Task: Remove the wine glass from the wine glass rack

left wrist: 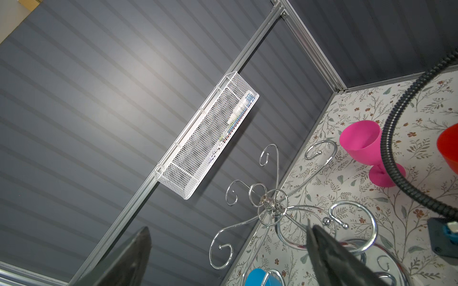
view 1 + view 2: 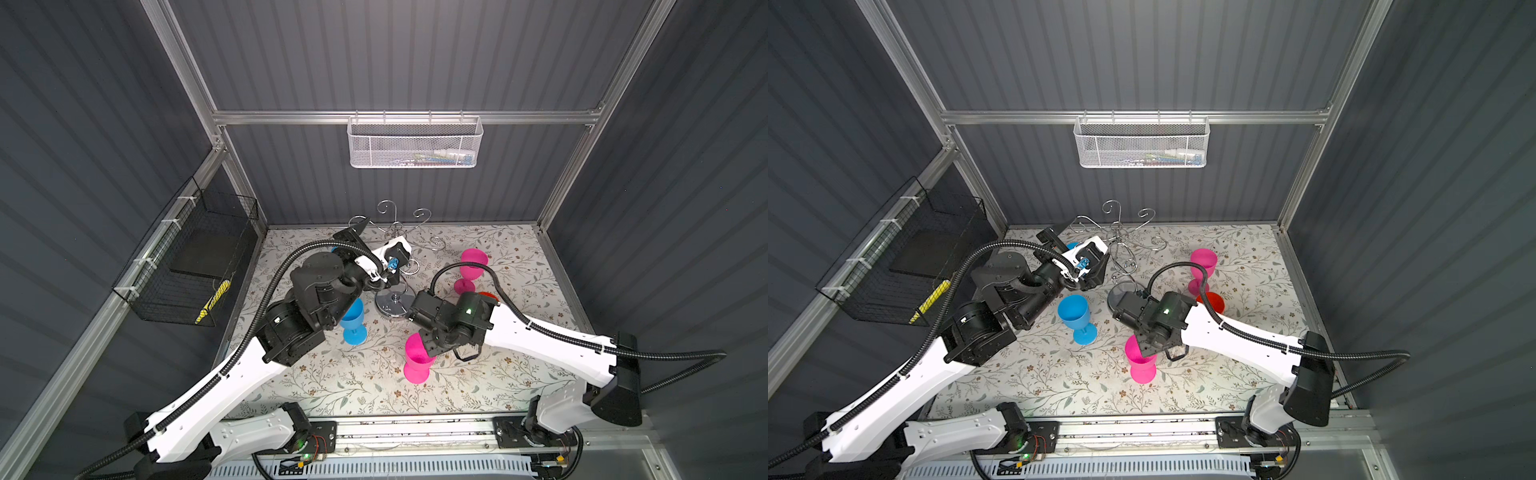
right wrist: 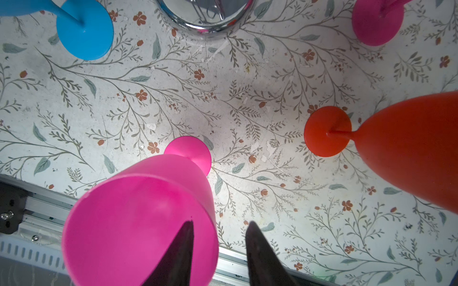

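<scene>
Found pink wine glass [image 3: 138, 222] upright near table's [image 2: 519, 374] front edge, off the wine glass rack [image 2: 390, 309] at rear middle. Saw right gripper [image 3: 220, 222] parted astride its rim, probably letting go. Saw left gripper [image 1: 228, 226] spread wide by the scroll arms, likely for a blue glass [image 1: 257, 277], mostly cut off.

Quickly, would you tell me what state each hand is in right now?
Left hand: open, holding nothing.
Right hand: open, one finger inside the pink glass, not gripping it.
</scene>
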{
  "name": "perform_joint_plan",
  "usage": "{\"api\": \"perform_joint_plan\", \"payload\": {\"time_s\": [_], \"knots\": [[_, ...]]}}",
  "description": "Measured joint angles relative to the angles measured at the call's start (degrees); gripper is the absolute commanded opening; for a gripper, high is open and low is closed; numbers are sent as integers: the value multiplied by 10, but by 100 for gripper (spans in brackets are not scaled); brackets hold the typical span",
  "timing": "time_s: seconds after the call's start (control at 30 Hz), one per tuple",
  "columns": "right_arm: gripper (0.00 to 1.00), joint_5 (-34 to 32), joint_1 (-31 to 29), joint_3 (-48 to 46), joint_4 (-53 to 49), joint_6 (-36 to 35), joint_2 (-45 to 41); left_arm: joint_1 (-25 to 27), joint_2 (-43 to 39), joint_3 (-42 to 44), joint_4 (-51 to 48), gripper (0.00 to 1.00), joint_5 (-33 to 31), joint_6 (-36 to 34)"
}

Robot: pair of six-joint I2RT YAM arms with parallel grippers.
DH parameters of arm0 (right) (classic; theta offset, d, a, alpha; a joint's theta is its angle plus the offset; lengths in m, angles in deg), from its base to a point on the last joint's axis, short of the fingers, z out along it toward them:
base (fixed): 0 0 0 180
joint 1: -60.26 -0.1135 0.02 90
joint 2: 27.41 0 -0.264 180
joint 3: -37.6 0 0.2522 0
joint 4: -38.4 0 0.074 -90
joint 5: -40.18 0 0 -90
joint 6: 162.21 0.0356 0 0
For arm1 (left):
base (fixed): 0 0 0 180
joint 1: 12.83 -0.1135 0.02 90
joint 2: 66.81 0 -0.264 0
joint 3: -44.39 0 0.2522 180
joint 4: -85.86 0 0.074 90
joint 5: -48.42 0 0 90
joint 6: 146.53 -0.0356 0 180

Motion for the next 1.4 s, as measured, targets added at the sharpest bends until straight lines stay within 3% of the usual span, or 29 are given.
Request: {"api": "perform_joint_plan", "payload": {"time_s": [0.27,0.53,0.6,0.67,0.77,0.93,1.17,1.4], "knots": [[42,-44,0,2,1,-2,-72,0,-2,7,9,100,-9,4],[51,-159,4,9,15,-45,-179,0,-20,26,36,100,-29,5],[62,-185,12,8,35,-65,-212,0,-26,33,43,100,-34,6],[99,-209,27,2,74,-89,-252,0,-28,37,47,100,-38,7],[99,-225,58,-35,157,-122,-317,0,-29,37,52,100,-44,9],[99,-200,155,-129,292,-154,-401,0,-41,47,59,100,-59,22],[99,-132,311,-167,355,-163,-395,-14,-44,52,64,100,-111,57],[99,12,511,-231,424,-165,-354,-162,-65,105,57,100,-84,150]]}}
